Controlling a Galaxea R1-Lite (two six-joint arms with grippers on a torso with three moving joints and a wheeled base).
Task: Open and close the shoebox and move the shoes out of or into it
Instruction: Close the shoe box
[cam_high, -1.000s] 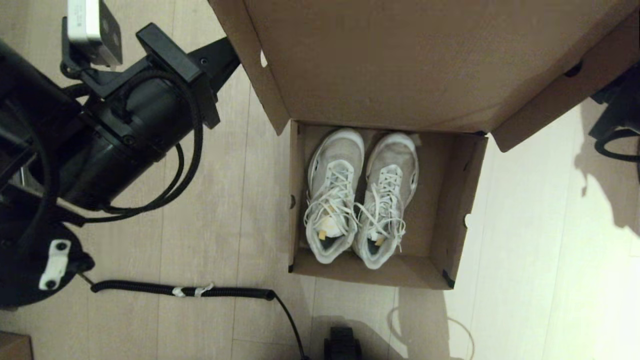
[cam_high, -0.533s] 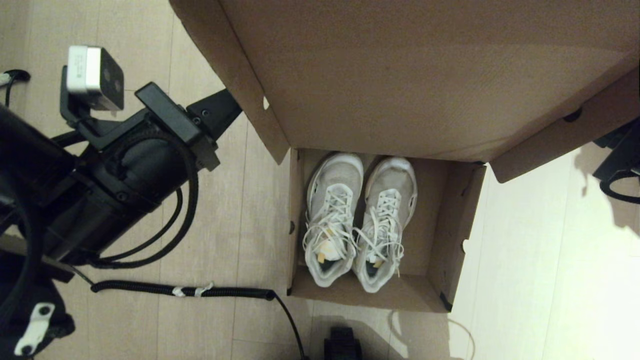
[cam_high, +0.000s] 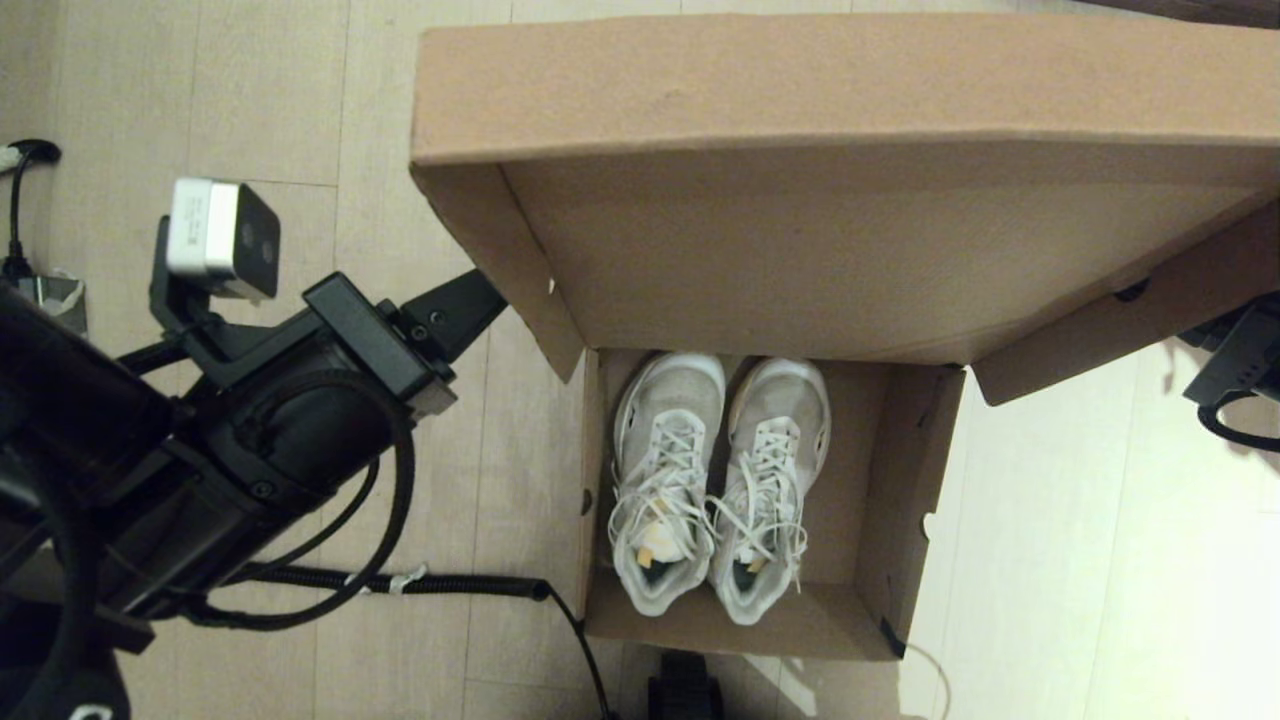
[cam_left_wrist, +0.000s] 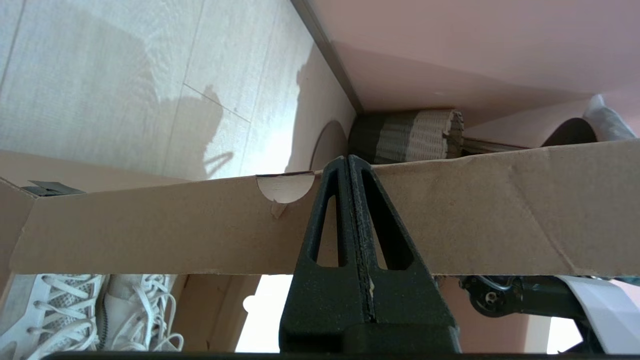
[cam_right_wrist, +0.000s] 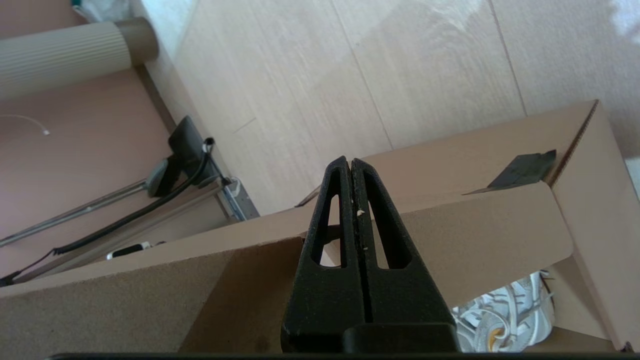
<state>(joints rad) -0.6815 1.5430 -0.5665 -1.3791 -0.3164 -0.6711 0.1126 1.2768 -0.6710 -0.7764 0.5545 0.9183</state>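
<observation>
Sitting on the wood floor (cam_high: 420, 520), near edge of the shoebox (cam_high: 740, 625) close to the robot base, black tape at its near right corner. Resting inside, the shoes (cam_high: 715, 480) side by side and touching, heels toward the near wall, toes toward the far wall, laces loose, crowded to the left half of the box with bare cardboard to their right. Lying on the floor just left of the near left corner, a black coiled cable (cam_high: 380, 580). Raised over the far end of the box, the lid (cam_high: 820, 240), tilted toward the robot, underside showing, toes partly tucked under its edge. Clamped on the lid's left side flap, the left gripper (cam_left_wrist: 348, 165), fingers pressed together with cardboard between them, beside a half-round notch in that flap. Clamped on the lid's right side flap, the right gripper (cam_right_wrist: 350, 167), fingers likewise pressed tight on cardboard, black tape on the nearby corner. Far behind, against the wall, a corrugated cardboard roll (cam_right_wrist: 65, 50).
</observation>
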